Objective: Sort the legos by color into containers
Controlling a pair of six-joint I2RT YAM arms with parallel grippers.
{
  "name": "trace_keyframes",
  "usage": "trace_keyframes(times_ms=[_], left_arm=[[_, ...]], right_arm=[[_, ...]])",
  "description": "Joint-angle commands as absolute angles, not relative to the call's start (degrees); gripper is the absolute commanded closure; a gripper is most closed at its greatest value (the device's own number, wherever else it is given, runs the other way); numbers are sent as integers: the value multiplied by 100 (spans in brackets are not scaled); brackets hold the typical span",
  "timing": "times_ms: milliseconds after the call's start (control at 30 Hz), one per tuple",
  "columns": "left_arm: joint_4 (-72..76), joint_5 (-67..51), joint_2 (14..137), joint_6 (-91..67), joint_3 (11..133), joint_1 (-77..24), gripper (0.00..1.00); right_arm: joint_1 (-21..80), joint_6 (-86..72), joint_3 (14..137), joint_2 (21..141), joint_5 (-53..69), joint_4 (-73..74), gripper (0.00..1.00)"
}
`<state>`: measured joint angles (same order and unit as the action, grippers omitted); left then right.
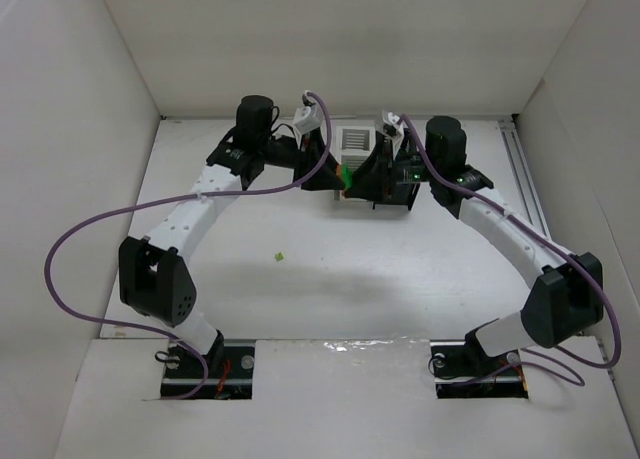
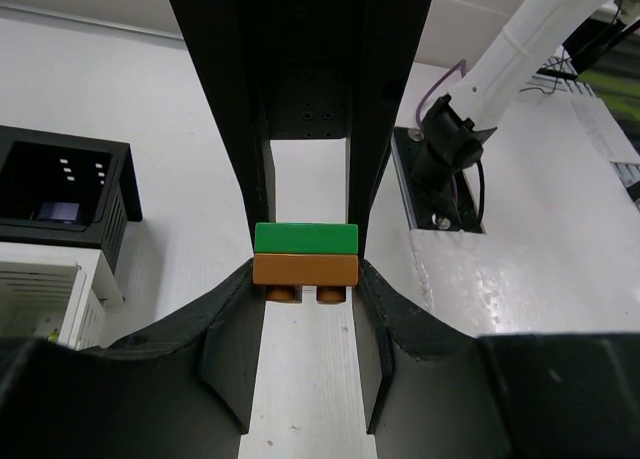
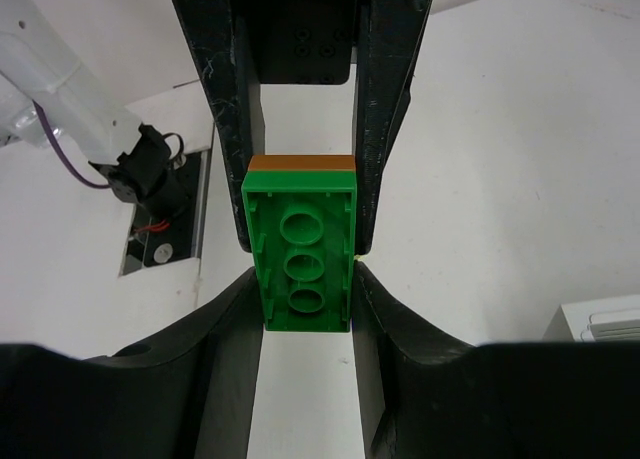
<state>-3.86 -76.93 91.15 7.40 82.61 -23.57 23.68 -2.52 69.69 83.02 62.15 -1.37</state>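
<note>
Clamped between the left fingers [image 2: 238, 194]: a two-brick stack [image 2: 305, 254], green brick [image 2: 305, 238] above, orange-brown brick [image 2: 305, 270] below, round studs poking out beneath. Squeezed snug on both sides, no gap to either finger.

Pinched as well between the right fingers [image 3: 228, 149], coming at the same stack from the opposite end. From that wrist, a look straight into the hollow underside of the green brick, with a thin orange-brown edge just beyond it. Pressed tight against the green brick's two long sides.

From above, both sets of fingers tip to tip around the stack, directly in front of the containers. Just beyond the meeting fingertips: a white bin [image 1: 358, 141].

Off to the left of the left fingers, apart from them: a black bin [image 2: 60, 179] and, touching it on the nearer side, another white one. To the lower right of the right fingers, only a white corner of a bin.

Well behind both sets of fingers, toward the arm bases: one tiny yellow-green lego [image 1: 280, 256], alone on the counter [image 1: 330, 279].
</note>
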Motion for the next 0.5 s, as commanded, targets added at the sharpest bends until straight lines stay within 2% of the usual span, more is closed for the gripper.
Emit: trace_keyframes(times_ms=[0,167,367,467], left_arm=[[-1301,-7427,9193,1802,8622,-2531,100],[-1248,-7479,9193,1749,8622,-2531,100],[-1248,-7532,9193,1749,8675,-2531,100],[-1248,-7532,9193,1749,8675,-2531,100]], right_arm=[[2435,-158,7216,8201,6152,-281,65],[2435,-105,7216,8200,6152,-229,53],[2382,-105,7216,8200,6152,-229,50],[2382,-105,7216,8200,6152,-176,54]])
